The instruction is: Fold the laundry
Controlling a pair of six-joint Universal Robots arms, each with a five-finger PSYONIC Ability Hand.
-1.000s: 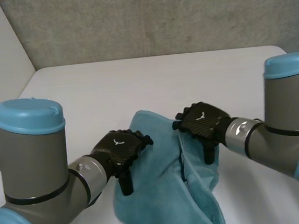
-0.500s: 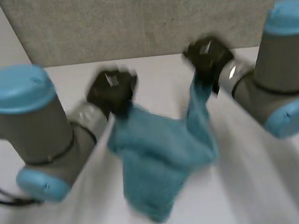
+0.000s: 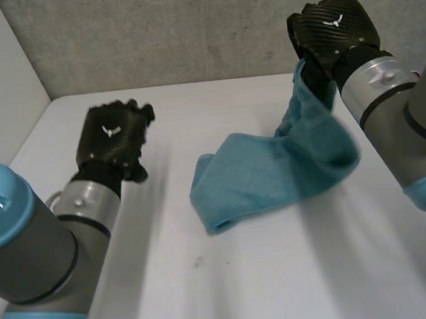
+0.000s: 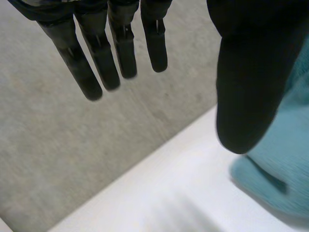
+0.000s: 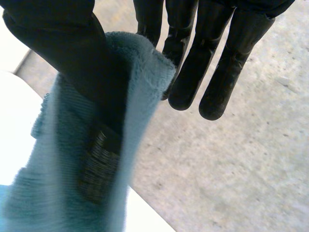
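The near part of the desk [image 3: 231,277] is bare now; one second ago the blue towel [image 3: 274,173] lay there in a heap with both hands on it. Since then both arms have lifted it and swung it toward the far side.

In the middle of the desk, the low end of the towel seems to rest in a loose roll, and the rest of it climbs to the right.

At the left, the left robot hand [image 3: 114,134] has let go. Its fingers are straight in its wrist view and it holds nothing, the towel lying apart from it.

Farthest, in front of the grey wall [image 3: 186,27], the right robot hand [image 3: 332,26] is raised and pinches one edge of the towel between thumb and fingers (a dark label [image 5: 99,164] shows just under the thumb).

In my judgement the spreading did not succeed: with only one hand holding, the towel hangs bunched, so the left robot hand must probably take a corner again before any fold.
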